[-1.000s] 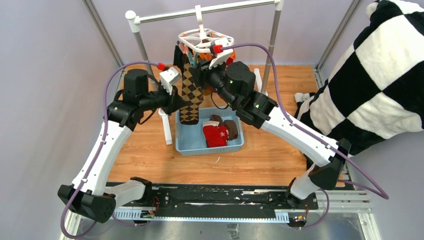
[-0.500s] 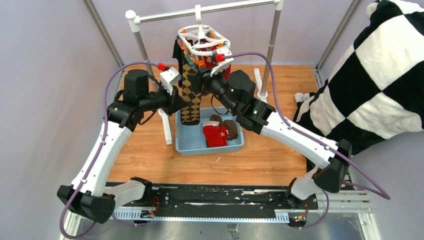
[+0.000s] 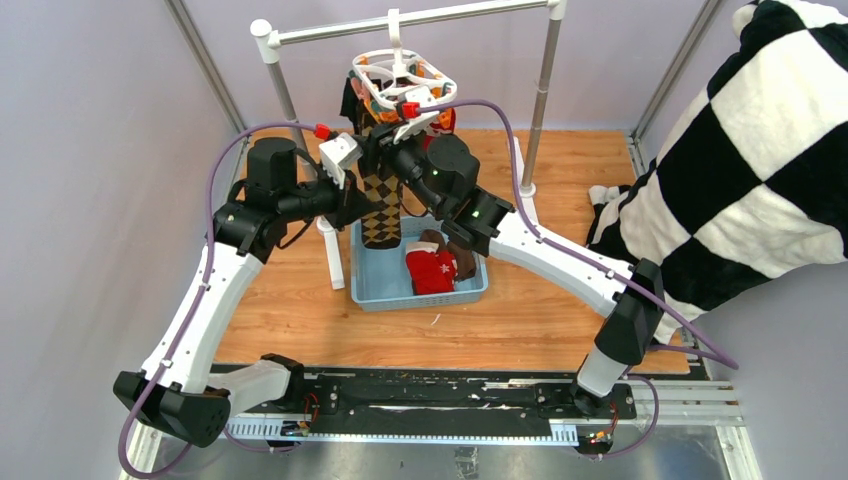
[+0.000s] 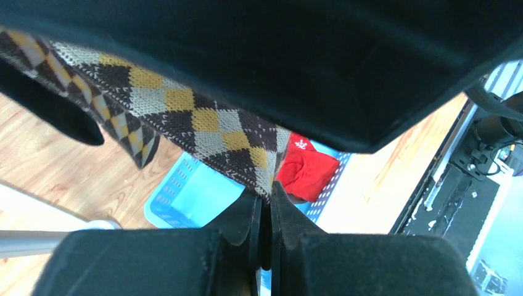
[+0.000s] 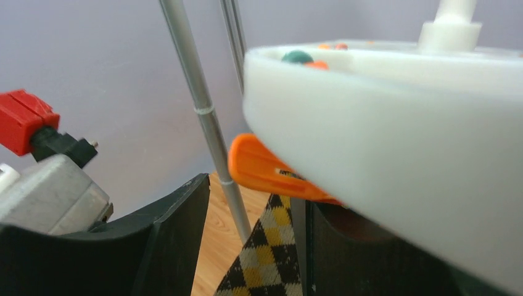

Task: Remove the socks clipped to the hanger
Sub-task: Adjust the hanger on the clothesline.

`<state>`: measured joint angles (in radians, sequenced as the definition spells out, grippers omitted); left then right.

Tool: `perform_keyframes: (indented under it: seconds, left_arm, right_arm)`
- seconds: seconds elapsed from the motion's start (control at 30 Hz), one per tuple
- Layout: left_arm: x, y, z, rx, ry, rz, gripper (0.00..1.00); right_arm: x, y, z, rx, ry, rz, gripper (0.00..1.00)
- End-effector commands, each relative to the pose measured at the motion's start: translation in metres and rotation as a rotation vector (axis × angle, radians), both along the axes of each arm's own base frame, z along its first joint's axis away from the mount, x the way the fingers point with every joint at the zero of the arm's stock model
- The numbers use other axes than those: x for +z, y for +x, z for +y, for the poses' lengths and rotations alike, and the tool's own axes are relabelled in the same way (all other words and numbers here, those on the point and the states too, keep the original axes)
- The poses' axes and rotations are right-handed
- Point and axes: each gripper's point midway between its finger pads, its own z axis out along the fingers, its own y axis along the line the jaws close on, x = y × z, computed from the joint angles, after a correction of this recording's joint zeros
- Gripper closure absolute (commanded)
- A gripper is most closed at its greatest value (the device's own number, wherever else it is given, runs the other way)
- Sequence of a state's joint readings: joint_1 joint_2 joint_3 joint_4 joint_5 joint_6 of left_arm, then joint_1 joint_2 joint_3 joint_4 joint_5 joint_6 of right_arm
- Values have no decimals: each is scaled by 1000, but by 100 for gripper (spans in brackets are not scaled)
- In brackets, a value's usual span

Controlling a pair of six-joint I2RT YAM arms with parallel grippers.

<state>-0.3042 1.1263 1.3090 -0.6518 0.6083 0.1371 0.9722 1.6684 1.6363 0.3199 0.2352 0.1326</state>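
Below the hanger [image 5: 382,123], the left gripper [image 4: 264,200] pinched the argyle sock [image 4: 203,123]. Under its rim, the right gripper [image 5: 250,209] stood parted around an orange peg [image 5: 265,172].

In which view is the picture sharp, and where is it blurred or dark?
Top view: evenly lit, sharp all over, from hanger to argyle sock. Left wrist view: the argyle sock is sharp; the fingers at the bottom are dark and soft. Right wrist view: the hanger is very close and blurred; the orange peg is soft too.
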Motion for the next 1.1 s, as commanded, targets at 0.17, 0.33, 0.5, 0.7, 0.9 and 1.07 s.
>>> perform_keyframes:
  seconds: [0.17,0.33,0.5,0.7,0.9,1.07]
  left_arm:
    - [18,-6,-2,-10,-22,-49,100]
    - [18,-7,-2,-11,-24,-46,100]
    - [17,-8,-1,-12,-18,-49,100]
    - [19,-8,0,-11,-15,-54,100]
    - [17,-9,1,-10,-9,-58,100]
    - [20,-9,0,-12,-17,-55,100]
  right_arm:
    - [53,0,-30,-97,95,-155,41]
    - [62,3,-37,-142,74,-194,39]
    - [65,5,-44,-167,54,-214,38]
    - [64,5,-50,-174,35,-202,38]
    - [62,-13,-57,-94,38,-215,38]
    - [58,-4,-68,-96,58,-176,39]
